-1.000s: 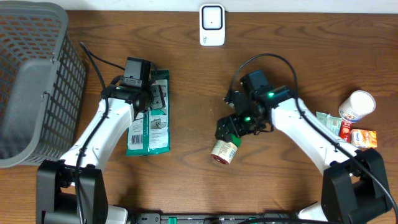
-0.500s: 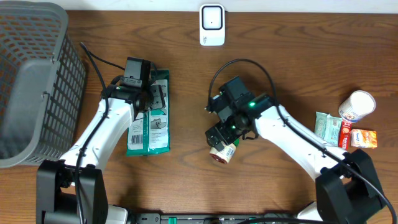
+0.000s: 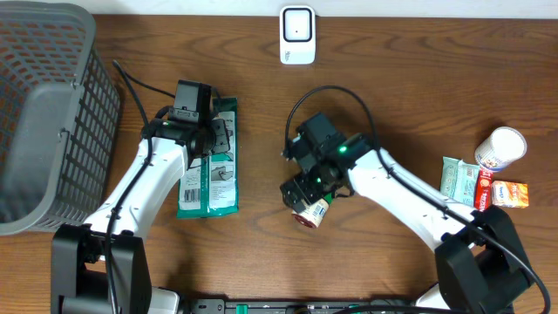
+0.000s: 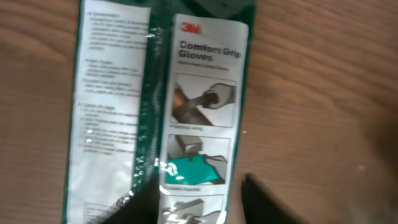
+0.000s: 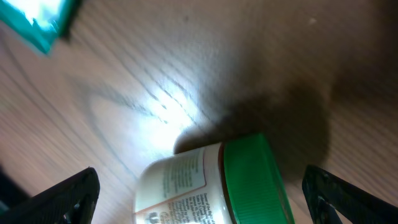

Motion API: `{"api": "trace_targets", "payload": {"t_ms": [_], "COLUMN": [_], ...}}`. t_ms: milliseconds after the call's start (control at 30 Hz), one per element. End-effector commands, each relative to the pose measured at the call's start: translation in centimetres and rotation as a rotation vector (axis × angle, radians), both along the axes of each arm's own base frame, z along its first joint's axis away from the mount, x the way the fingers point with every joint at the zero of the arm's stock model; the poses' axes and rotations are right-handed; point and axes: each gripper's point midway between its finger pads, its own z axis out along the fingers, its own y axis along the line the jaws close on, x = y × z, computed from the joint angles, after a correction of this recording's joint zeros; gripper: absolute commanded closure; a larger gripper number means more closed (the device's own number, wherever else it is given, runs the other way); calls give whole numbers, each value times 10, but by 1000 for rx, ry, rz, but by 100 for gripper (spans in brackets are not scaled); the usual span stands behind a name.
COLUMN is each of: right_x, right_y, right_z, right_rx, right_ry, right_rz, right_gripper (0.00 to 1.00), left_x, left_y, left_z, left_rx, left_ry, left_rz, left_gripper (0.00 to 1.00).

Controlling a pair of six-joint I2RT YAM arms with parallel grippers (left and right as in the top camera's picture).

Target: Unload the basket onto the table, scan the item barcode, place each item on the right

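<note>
Surface: a brown wooden table (image 3: 392,105), with a grey plastic basket (image 3: 44,113) at the upper left and a white scanner (image 3: 296,35) at top centre.
Likely item: a green-lidded jar (image 3: 314,212) lies on its side low in the middle of the overhead view, well apart from the scanner. No barcode shows on the jar.
Right arm: the right gripper (image 5: 200,180) has its jaws spread wide, 1 finger at each lower corner of the wrist view. The jar sits between them, seemingly untouched.
Left arm: the left gripper (image 4: 199,200) shows 2 dark fingers low over the 3M Comfort Grip Gloves pack (image 4: 205,93). They do not pinch it.
Doing it well: I'd close squarely across the jar's body, not the lid, so it can't roll, then turn its label toward the scanner's face.
</note>
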Motion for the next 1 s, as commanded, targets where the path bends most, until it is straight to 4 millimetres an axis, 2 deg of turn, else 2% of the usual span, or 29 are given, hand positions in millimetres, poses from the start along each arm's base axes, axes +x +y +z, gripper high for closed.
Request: {"api": "trace_targets", "payload": {"t_ms": [0,167,267,367,433,567,667,800,967], "right_x": [20,32,29,26,27,23,11,4,7], "right_y": [9,4,-9,-30,-42,-67,-71,-62,-44], "right_z": [32,67,69,64,60,35,17,-1,-17], "right_rx": [132,272,293,257,239,113,40,36,86], "right_ry": [36,140,226,305,370,479,535,521,465], "right_rz": [-120,-228,-298,-417,-546,-904,-1064,-1064,-1026], "right_gripper": [1,1,1,1,1,1,1,1,1], "left_x": [-5,-9,-10,-10,-11,-12,-14,-14,-14], "left_y": [-5,-16,-23,-27,-30,-36,-40,-42,-41], "left_z": [-7,-6,-5,-5,-5,-5,-5,-5,-5], "left_rx": [-32,-79,-109,-109,-109,-109,-109,-109,-106], "left_ry": [24,34,38,34,34,32,33,33,32], "left_rz": [-18,-72,-89,-100,-108,-125,-136,-141,-140], "left_gripper": [93,93,93,93,93,93,92,92,92]}}
